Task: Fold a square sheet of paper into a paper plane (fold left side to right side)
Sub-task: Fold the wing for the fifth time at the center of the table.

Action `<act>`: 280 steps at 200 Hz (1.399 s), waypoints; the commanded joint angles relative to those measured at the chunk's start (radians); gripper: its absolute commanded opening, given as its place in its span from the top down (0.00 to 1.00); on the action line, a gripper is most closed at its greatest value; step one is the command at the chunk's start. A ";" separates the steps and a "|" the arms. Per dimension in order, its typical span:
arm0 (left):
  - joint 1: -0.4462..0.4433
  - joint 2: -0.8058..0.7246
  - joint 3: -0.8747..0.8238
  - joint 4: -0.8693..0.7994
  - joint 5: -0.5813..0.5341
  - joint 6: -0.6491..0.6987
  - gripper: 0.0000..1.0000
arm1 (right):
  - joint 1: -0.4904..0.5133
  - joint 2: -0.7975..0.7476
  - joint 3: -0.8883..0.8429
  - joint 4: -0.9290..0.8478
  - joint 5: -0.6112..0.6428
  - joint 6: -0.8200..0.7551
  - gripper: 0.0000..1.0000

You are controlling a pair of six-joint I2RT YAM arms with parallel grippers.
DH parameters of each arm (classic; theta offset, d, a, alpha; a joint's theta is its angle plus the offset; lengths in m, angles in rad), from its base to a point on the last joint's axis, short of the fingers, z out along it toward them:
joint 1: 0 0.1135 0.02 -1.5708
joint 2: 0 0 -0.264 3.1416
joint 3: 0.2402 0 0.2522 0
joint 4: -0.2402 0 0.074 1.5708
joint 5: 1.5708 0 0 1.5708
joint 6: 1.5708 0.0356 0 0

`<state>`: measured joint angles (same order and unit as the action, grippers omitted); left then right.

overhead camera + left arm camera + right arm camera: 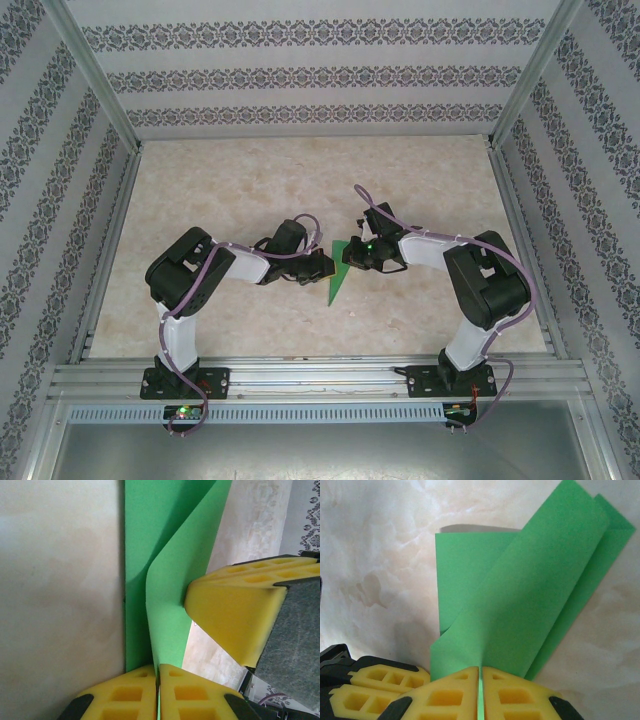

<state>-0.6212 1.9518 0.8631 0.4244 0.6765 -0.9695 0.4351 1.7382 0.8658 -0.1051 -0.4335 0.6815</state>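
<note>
The bright green paper (341, 272) lies mid-table as a narrow folded dart, its point toward the near edge, between the two grippers. My left gripper (318, 265) is shut on a raised flap of the paper (170, 605); its yellow fingers (130, 695) pinch the sheet's edge. My right gripper (352, 255) is nearly shut against the face of the flap (530, 605), a green strip showing between its yellow pads (515, 695). In the left wrist view the right gripper's yellow finger (235, 615) touches the flap from the right.
The marbled beige table (300, 190) extends behind and to both sides of the paper. Patterned walls with metal frame posts (105, 110) enclose it. A metal rail (320, 380) runs along the near edge at the arm bases.
</note>
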 commanded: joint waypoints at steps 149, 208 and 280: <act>-0.033 0.017 -0.037 0.017 -0.109 -0.005 0.88 | 0.001 0.061 -0.054 -0.047 0.029 0.015 1.00; 0.008 -0.222 -0.049 -0.161 -0.160 0.070 0.81 | -0.007 0.062 -0.093 -0.032 0.033 0.010 1.00; -0.028 -0.250 0.026 -0.235 -0.046 0.055 0.92 | -0.007 0.068 -0.086 -0.037 0.033 0.001 1.00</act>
<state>-0.6266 1.6714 0.8593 0.2298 0.5705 -0.9081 0.4274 1.7584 0.8227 -0.0330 -0.4595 0.6895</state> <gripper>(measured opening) 0.092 0.057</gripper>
